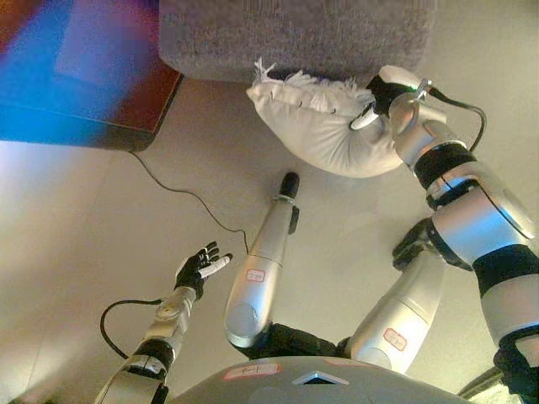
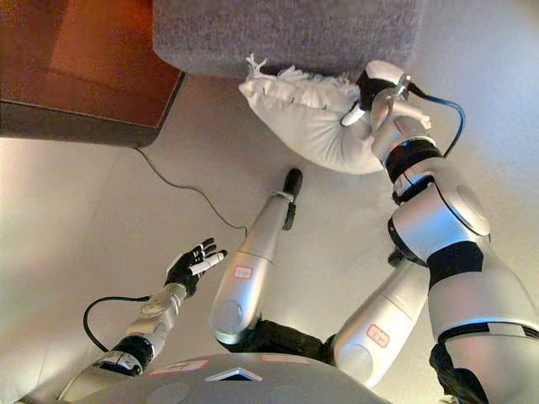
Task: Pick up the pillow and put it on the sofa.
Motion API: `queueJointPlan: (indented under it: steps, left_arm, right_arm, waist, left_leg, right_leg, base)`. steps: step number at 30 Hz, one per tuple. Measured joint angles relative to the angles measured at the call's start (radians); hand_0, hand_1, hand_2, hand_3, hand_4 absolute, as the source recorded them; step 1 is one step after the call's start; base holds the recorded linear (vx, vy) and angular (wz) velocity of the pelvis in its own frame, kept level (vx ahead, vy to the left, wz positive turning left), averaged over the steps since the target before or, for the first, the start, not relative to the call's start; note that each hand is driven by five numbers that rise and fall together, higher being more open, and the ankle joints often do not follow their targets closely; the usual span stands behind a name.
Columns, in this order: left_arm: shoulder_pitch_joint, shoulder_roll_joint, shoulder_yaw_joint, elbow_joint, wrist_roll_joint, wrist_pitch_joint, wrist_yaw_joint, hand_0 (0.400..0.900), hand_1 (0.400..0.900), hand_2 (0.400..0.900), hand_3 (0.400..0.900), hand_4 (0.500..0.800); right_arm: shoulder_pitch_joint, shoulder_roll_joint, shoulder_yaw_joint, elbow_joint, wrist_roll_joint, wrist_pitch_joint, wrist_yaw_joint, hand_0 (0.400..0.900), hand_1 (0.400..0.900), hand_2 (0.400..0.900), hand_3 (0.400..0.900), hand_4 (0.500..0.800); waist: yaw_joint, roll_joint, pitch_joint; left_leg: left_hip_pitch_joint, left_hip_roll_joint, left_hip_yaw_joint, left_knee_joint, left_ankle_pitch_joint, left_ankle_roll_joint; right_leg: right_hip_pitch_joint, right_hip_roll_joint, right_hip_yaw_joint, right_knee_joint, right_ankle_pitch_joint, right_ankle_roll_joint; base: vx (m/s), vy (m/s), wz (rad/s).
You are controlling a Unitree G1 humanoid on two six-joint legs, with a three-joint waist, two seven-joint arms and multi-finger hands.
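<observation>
Pillow, white with a fringed edge, sits low in front of the grey sofa, its top edge touching or just under the sofa's front face; whether it rests on the floor or hangs off it I cannot tell. It is not on the seat, so the placing is not done. Right hand is on the pillow's right end, dark fingers curled into the cloth, a white tip pressing the side: a grip looks taken. What is left, by my reading, is the lift up and over the sofa's edge, then the release. Left hand hangs well apart, low on the left, fingers spread and holding nothing. A dark red-brown piece of furniture stands left of the sofa.
</observation>
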Motion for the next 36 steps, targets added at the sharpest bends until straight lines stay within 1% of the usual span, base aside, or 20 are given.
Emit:
queueJointPlan:
  steps: [3,5,6,7,8,11,13,15,17,18,19,20,21,22,25,27,29,31,33,36]
  left_arm:
    - [0.001,0.015,0.006,0.000,0.000,0.035,0.015,0.900,0.900,0.900,0.900,0.800]
    - [0.001,0.031,0.007,-0.003,0.001,0.048,0.020,0.900,0.900,0.900,0.900,0.800]
    - [-0.001,0.033,0.010,-0.008,0.002,0.056,0.023,0.900,0.900,0.900,0.900,0.800]
    - [-0.003,0.035,0.025,-0.017,0.005,0.072,0.025,0.900,0.900,0.900,0.900,0.800]
    - [-0.002,0.039,0.032,-0.020,0.005,0.080,0.025,0.900,0.900,0.900,0.900,0.800]
    - [-0.009,0.051,0.037,-0.017,0.008,0.110,0.027,0.900,0.900,0.900,0.900,0.800]
    - [-0.013,0.051,0.037,-0.014,0.013,0.123,0.026,0.900,0.900,0.900,0.900,0.800]
    - [-0.019,0.051,0.041,0.000,0.028,0.125,0.026,0.900,0.900,0.900,0.900,0.800]
    - [-0.016,0.052,0.066,0.020,0.056,0.132,0.028,0.900,0.900,0.900,0.900,0.800]
    - [-0.016,0.051,0.071,0.023,0.060,0.135,0.028,0.900,0.900,0.900,0.900,0.800]
    - [-0.015,0.052,0.104,0.037,0.076,0.153,0.029,0.900,0.900,0.900,0.900,0.800]
    - [-0.014,0.052,0.109,0.041,0.080,0.154,0.030,0.900,0.900,0.900,0.900,0.800]
    - [-0.007,0.053,0.129,0.051,0.096,0.159,0.034,0.900,0.900,0.900,0.900,0.800]
    - [0.015,0.059,0.147,0.058,0.107,0.166,0.036,0.900,0.900,0.900,0.900,0.800]
    - [0.027,0.065,0.160,0.082,0.135,0.168,0.035,0.900,0.900,0.900,0.900,0.800]
    - [0.056,0.068,0.176,0.098,0.144,0.168,0.035,0.900,0.900,0.900,0.900,0.800]
    - [0.066,0.068,0.193,0.118,0.153,0.167,0.035,0.900,0.900,0.900,0.900,0.800]
    - [0.078,0.070,0.196,0.140,0.175,0.168,0.034,0.900,0.900,0.900,0.900,0.800]
    - [0.081,0.070,0.196,0.162,0.181,0.168,0.032,0.900,0.900,0.900,0.900,0.800]
    - [0.091,0.070,0.196,0.174,0.184,0.168,0.031,0.900,0.900,0.900,0.900,0.800]
  right_arm:
    - [0.050,0.002,-0.002,-0.063,0.005,-0.001,0.025,0.400,0.400,0.400,0.400,0.500]
    - [0.079,0.000,-0.018,-0.110,0.005,-0.009,0.039,0.400,0.400,0.400,0.400,0.500]
    - [0.090,-0.006,-0.029,-0.128,0.004,-0.010,0.045,0.400,0.400,0.400,0.400,0.500]
    - [0.119,-0.019,-0.038,-0.163,0.005,-0.012,0.059,0.400,0.400,0.400,0.400,0.500]
    - [0.138,-0.023,-0.038,-0.181,0.005,-0.012,0.072,0.400,0.400,0.400,0.400,0.500]
    - [0.179,-0.029,-0.038,-0.246,0.017,-0.017,0.110,0.400,0.400,0.400,0.400,0.500]
    - [0.218,-0.062,-0.038,-0.304,0.046,-0.028,0.137,0.400,0.400,0.400,0.400,0.500]
    - [0.250,-0.096,-0.038,-0.354,0.061,-0.035,0.172,0.400,0.400,0.400,0.400,0.500]
    - [0.290,-0.125,-0.038,-0.410,0.087,-0.040,0.221,0.400,0.400,0.400,0.400,0.500]
    - [0.294,-0.129,-0.038,-0.420,0.088,-0.040,0.228,0.400,0.400,0.400,0.400,0.500]
    - [0.323,-0.163,-0.038,-0.497,0.096,-0.040,0.272,0.400,0.400,0.400,0.400,0.500]
    - [0.327,-0.166,-0.038,-0.506,0.097,-0.040,0.278,0.400,0.400,0.400,0.400,0.500]
    - [0.344,-0.179,-0.038,-0.550,0.099,-0.039,0.304,0.400,0.400,0.400,0.400,0.500]
    - [0.361,-0.190,-0.038,-0.605,0.121,-0.039,0.338,0.400,0.400,0.400,0.400,0.500]
    - [0.364,-0.210,-0.038,-0.671,0.140,-0.041,0.390,0.400,0.400,0.400,0.400,0.500]
    - [0.364,-0.228,-0.038,-0.719,0.179,-0.042,0.431,0.400,0.400,0.400,0.400,0.500]
    - [0.364,-0.247,-0.038,-0.755,0.213,-0.047,0.447,0.400,0.400,0.400,0.400,0.500]
    - [0.363,-0.260,-0.039,-0.775,0.255,-0.063,0.457,0.400,0.400,0.400,0.400,0.500]
    - [0.357,-0.269,-0.039,-0.790,0.294,-0.067,0.466,0.400,0.400,0.400,0.400,0.500]
    - [0.336,-0.278,-0.039,-0.790,0.336,-0.070,0.478,0.400,0.400,0.400,0.400,0.500]
  waist:
    - [-0.015,-0.016,-0.003]
    - [-0.020,-0.048,-0.014]
    - [-0.021,-0.054,-0.015]
    - [-0.024,-0.066,-0.019]
    - [-0.024,-0.082,-0.027]
    - [-0.048,-0.121,-0.047]
    - [-0.047,-0.140,-0.057]
    - [-0.048,-0.146,-0.060]
    - [-0.049,-0.166,-0.082]
    - [-0.050,-0.168,-0.085]
    - [-0.051,-0.180,-0.096]
    - [-0.051,-0.183,-0.098]
    - [-0.054,-0.191,-0.111]
    - [-0.068,-0.202,-0.143]
    - [-0.070,-0.208,-0.173]
    - [-0.070,-0.219,-0.233]
    - [-0.068,-0.229,-0.269]
    - [-0.063,-0.241,-0.302]
    - [-0.061,-0.245,-0.314]
    - [-0.044,-0.249,-0.324]
  left_leg:
    - [0.100,0.029,0.002,-0.045,-0.003,-0.002]
    - [0.146,0.043,0.016,-0.076,-0.004,-0.004]
    - [0.163,0.051,0.020,-0.084,-0.004,-0.005]
    - [0.201,0.062,0.022,-0.104,-0.006,-0.009]
    - [0.228,0.069,0.024,-0.120,-0.007,-0.012]
    - [0.306,0.098,0.028,-0.175,-0.007,-0.022]
    - [0.369,0.112,0.043,-0.211,-0.008,-0.026]
    - [0.425,0.123,0.046,-0.238,-0.009,-0.030]
    - [0.495,0.136,0.052,-0.269,-0.012,-0.035]
    - [0.500,0.138,0.053,-0.275,-0.013,-0.036]
    - [0.544,0.146,0.056,-0.297,-0.014,-0.038]
    - [0.552,0.146,0.057,-0.302,-0.014,-0.038]
    - [0.582,0.147,0.059,-0.316,-0.014,-0.038]
    - [0.608,0.150,0.058,-0.343,-0.015,-0.040]
    - [0.661,0.158,0.068,-0.380,-0.013,-0.043]
    - [0.698,0.165,0.071,-0.424,-0.008,-0.049]
    - [0.718,0.167,0.071,-0.456,-0.001,-0.054]
    - [0.749,0.168,0.074,-0.489,0.009,-0.057]
    - [0.772,0.168,0.069,-0.510,0.010,-0.058]
    - [0.786,0.168,0.068,-0.526,0.012,-0.061]
  right_leg:
    - [0.110,0.013,-0.041,-0.058,0.001,-0.001]
    - [0.146,0.015,-0.049,-0.081,0.004,-0.004]
    - [0.160,0.016,-0.055,-0.087,0.006,-0.006]
    - [0.202,0.017,-0.078,-0.108,0.014,-0.012]
    - [0.226,0.019,-0.088,-0.119,0.023,-0.017]
    - [0.307,0.047,-0.096,-0.170,0.025,-0.021]
    - [0.362,0.056,-0.103,-0.199,0.025,-0.021]
    - [0.425,0.066,-0.120,-0.230,0.025,-0.020]
    - [0.495,0.077,-0.136,-0.270,0.025,-0.020]
    - [0.501,0.079,-0.137,-0.276,0.025,-0.020]
    - [0.553,0.088,-0.152,-0.307,0.028,-0.018]
    - [0.560,0.088,-0.153,-0.311,0.028,-0.018]
    - [0.595,0.092,-0.157,-0.334,0.029,-0.016]
    - [0.636,0.100,-0.167,-0.371,0.033,-0.011]
    - [0.702,0.113,-0.186,-0.434,0.052,-0.008]
    - [0.759,0.126,-0.211,-0.507,0.073,-0.003]
    - [0.796,0.135,-0.235,-0.551,0.083,0.001]
    - [0.826,0.140,-0.244,-0.584,0.090,0.007]
    - [0.863,0.145,-0.261,-0.611,0.091,0.008]
    - [0.880,0.153,-0.270,-0.629,0.091,0.009]
  base:
    - [0.13,-0.080,-0.14]
    - [0.13,-0.087,-0.08]
    - [0.13,-0.085,-0.07]
    - [0.11,-0.074,-0.09]
    - [0.13,-0.074,-0.07]
    - [0.15,-0.089,-0.07]
    - [0.15,-0.093,-0.07]
    - [0.15,-0.084,-0.10]
    - [0.16,-0.056,-0.10]
    - [0.18,-0.049,-0.08]
    - [0.12,-0.033,-0.05]
    - [0.14,-0.046,-0.05]
    - [0.09,-0.043,0.00]
    - [0.09,-0.057,0.01]
    - [0.05,-0.050,0.06]
    - [0.05,-0.052,0.11]
    - [0.04,-0.048,0.11]
    - [0.07,-0.038,0.15]
    - [0.08,-0.024,0.16]
    - [0.07,0.003,0.12]
